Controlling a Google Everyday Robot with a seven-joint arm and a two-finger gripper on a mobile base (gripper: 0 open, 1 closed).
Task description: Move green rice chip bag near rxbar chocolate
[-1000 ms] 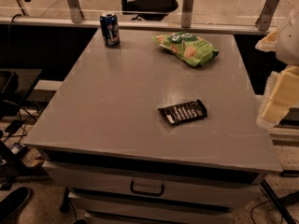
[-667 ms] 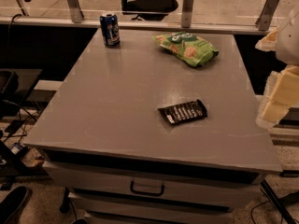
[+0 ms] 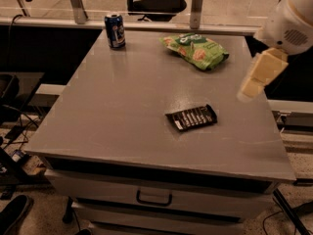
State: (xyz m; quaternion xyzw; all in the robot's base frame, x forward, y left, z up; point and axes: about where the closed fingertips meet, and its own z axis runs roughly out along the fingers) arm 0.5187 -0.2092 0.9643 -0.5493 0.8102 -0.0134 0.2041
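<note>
Gripper (image 3: 253, 83) hangs in the air right of the bar (image 3: 191, 118) and a bit farther back, over the right edge of the table (image 3: 112, 126), touching nothing; whether it's apart or together, can't tell. Chip bag (image 3: 196, 50) lies flat almost straight behind the bar, well apart from it, by the back edge. Can (image 3: 115, 31) stands upright far back-left of the bar.

Dim, warm brownish light thruout. Brightest spots: floor strip (image 3: 230, 4) beyond the table (image 3: 112, 111) at top, and the pale gripper (image 3: 250, 86) hanging over table's right edge. Soft sheen on tabletop, esp. far half. Under-table area near black.
</note>
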